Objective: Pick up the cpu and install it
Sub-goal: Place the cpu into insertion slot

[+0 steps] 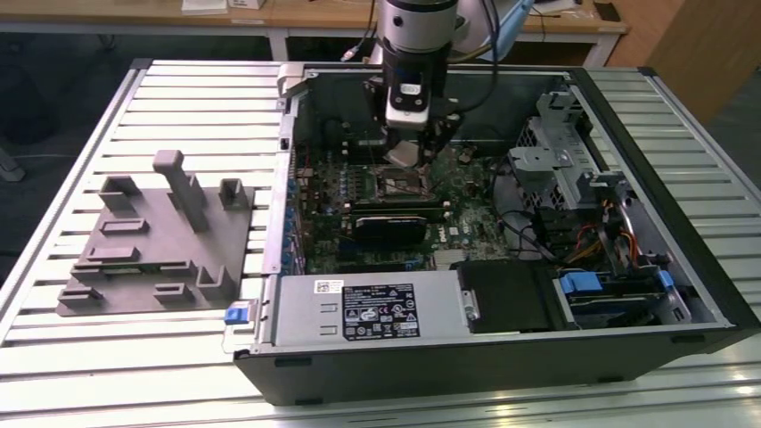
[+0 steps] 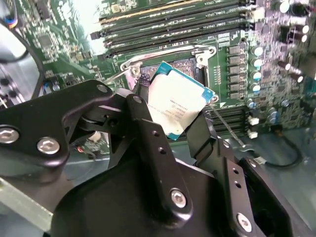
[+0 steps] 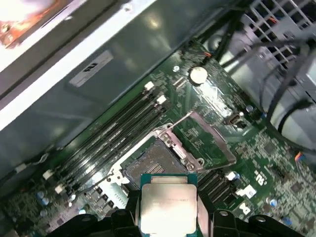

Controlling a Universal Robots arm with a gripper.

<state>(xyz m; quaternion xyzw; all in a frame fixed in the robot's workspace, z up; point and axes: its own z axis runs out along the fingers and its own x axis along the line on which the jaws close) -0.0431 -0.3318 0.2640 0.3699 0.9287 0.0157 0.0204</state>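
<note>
Soft, even light brightens the worktop [image 1: 71, 357] in the exterior view, while the computer case [image 1: 476, 370] is shadowed inside. Glare whitens the motherboard [image 2: 81, 17] in the second wrist view; the cpu [image 2: 177, 101] gleams.

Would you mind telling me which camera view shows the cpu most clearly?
The second wrist view: the cpu shows nearly whole, tilted, clamped in the gripper over the open socket. The first wrist view shows its metal top, with its sides covered by the gripper. The exterior view shows just a pale patch under the gripper.
</note>
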